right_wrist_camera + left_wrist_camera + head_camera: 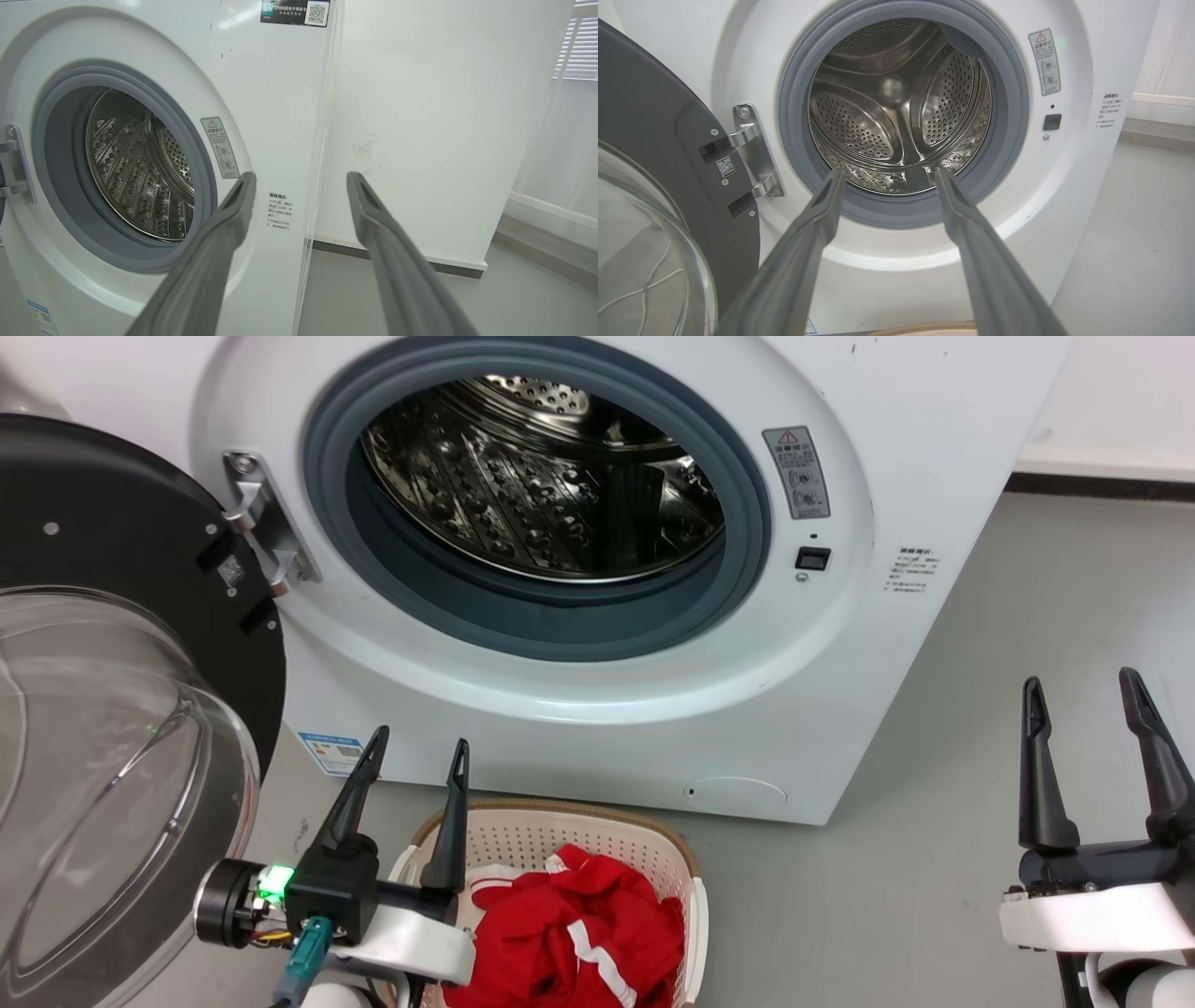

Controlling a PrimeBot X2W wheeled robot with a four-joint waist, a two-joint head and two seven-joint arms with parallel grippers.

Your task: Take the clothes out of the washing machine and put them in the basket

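Washing machine (840, 644) stood with its door (103, 523) swung wide to the left. The drum (523, 476) read as bare perforated steel in the head and both wrist views, though its lowest front stretch sat hidden behind the grey seal. Clothes (569, 924), red with white trim, lay heaped in the basket (560, 806), set on the floor (934, 896) just before the machine's foot, below the porthole. Left tool (420, 739) hung above the basket's left rim, fingers parted, nothing between them. Right tool (1080, 679) was well off to the right, spread wide, likewise empty. Judged: unloading looked finished. Next move called only for checking the drum's hidden bottom, else drawing both arms back.
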